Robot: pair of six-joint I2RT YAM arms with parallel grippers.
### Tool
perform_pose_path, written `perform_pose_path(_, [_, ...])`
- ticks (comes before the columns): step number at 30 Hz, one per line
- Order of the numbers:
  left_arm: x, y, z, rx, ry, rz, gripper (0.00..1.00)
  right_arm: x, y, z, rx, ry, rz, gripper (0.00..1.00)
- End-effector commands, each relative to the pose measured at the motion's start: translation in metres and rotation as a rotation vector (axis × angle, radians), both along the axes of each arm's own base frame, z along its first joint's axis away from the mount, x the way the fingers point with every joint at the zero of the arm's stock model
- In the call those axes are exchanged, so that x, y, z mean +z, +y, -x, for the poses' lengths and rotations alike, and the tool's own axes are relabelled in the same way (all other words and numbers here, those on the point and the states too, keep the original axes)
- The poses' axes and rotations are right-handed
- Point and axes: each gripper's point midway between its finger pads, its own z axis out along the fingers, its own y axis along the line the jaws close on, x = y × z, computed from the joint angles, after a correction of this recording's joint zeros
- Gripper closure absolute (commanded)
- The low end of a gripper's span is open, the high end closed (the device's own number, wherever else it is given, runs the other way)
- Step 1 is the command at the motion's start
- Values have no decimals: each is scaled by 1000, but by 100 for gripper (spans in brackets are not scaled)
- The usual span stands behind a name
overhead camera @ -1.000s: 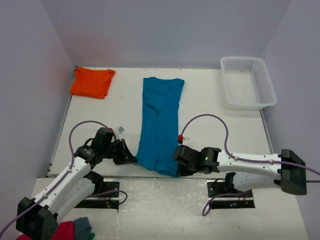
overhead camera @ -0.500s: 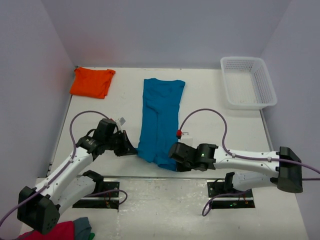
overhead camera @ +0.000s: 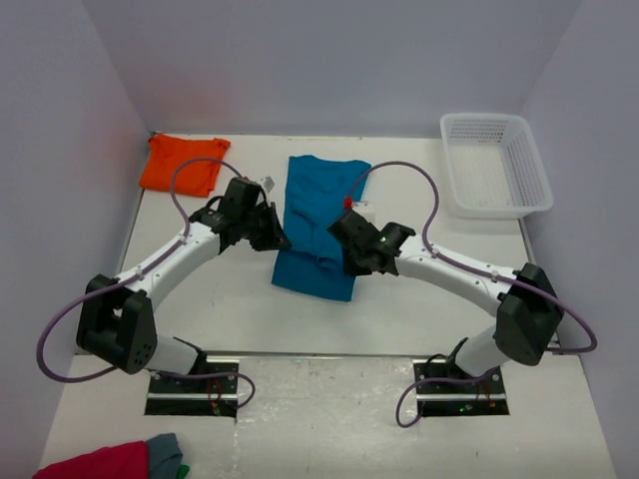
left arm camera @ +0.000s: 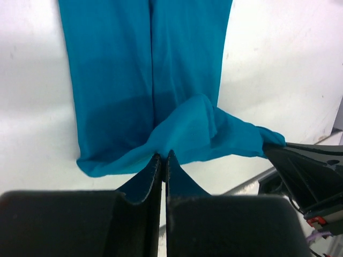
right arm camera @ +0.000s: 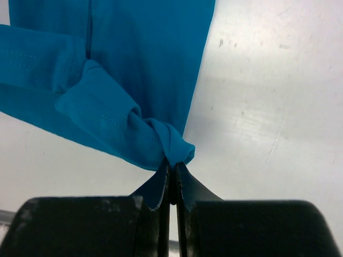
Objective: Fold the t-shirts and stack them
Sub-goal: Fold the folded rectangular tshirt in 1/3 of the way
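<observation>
Teal t-shirt (overhead camera: 318,195) lies mid-table as 1 long narrow strip, already folded lengthwise, with its far end toward the back wall. Orange t-shirt (overhead camera: 183,165) sits folded in the far-left corner, well apart from it and not touched.

Handling, as we judge it: thin cotton, light and fully limp. It has no stiffness, so it sags and bunches wherever it is not held. The right wrist view shows the hem rolled into a small wad at the pinch. It is not fragile and not slippery on the pads, but a thin bite can slip out. Best hold is the 2 near corners of the hem, 1 per gripper, kept level and apart so the edge stays taut and lands square.

Left gripper (overhead camera: 277,239) is clamped tight on the left hem corner, with cloth coming out between the closed jaws in the wrist view. Right gripper (overhead camera: 346,257) is likewise pinched on the right hem corner. Between them the lifted hem droops over the lower part of the strip.

Pose: both arms are stretched forward over the table (overhead camera: 419,299), elbows bowed outward, wrists turned in toward each other. The grippers flank the strip at about mid-length, just beside its 2 long edges. White basket (overhead camera: 496,165) stands far right and is not involved.
</observation>
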Motion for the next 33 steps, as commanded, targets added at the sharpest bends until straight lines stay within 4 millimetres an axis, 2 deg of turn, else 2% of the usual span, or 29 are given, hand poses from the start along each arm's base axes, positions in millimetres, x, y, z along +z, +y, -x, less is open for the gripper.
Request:
perform_pose_path(1, [25, -9, -41, -8, -129, -9, 100, 15, 3, -31, 48, -53, 5, 100])
perform_pose_path(2, [17, -11, -46, -13, -111, -24, 100, 14, 5, -39, 50, -50, 6, 100])
perform_pose_path(3, [23, -14, -54, -14, -119, -22, 100, 14, 6, -43, 65, -46, 9, 100])
perform_pose_path(4, [15, -16, -58, -15, -102, -32, 100, 14, 1, -51, 51, -48, 16, 100])
perform_pose_path(6, [18, -20, -68, -15, -113, -27, 100, 14, 0, -65, 56, -51, 19, 100])
perform_pose_path(11, [2, -24, -88, -4, -86, -47, 100, 4, 1, -90, 66, -26, 6, 100])
perform_pose_path(15, [-13, -18, -96, 22, -58, -49, 100, -12, 3, -106, 101, 12, 9, 100])
perform_pose_path(21, [-28, -5, -109, 62, -40, -49, 100, -21, 7, -125, 118, 34, -18, 100])
perform_pose_path(22, [-37, -5, -111, 59, -23, -48, 100, -28, 8, -127, 118, 46, -10, 100])
perform_pose_path(23, [-41, -5, -113, 60, -11, -50, 100, -26, 10, -132, 120, 40, -17, 100])
perform_pose_path(24, [-41, -4, -119, 68, -9, -46, 100, -28, 10, -135, 130, 48, -19, 100])
perform_pose_path(25, [-52, -4, -121, 66, 12, -50, 100, -30, 10, -138, 133, 53, -14, 100])
perform_pose_path(27, [-55, -2, -133, 79, 7, -59, 100, -33, 11, -149, 145, 48, -15, 100])
perform_pose_path(28, [-67, -3, -136, 73, 29, -54, 100, -35, 10, -154, 143, 49, -13, 100])
perform_pose_path(30, [-64, -4, -157, 77, -26, -49, 88, -39, 6, -169, 122, 34, 7, 100])
perform_pose_path(31, [-74, -5, -162, 53, -34, -61, 79, -41, 4, -175, 123, 42, -15, 100])
perform_pose_path(32, [-64, -9, -177, 41, -81, -58, 68, -33, 7, -188, 117, 16, -27, 100])
perform_pose_path(33, [-65, -10, -187, 40, -118, -75, 64, -44, 2, -197, 110, 22, -5, 91])
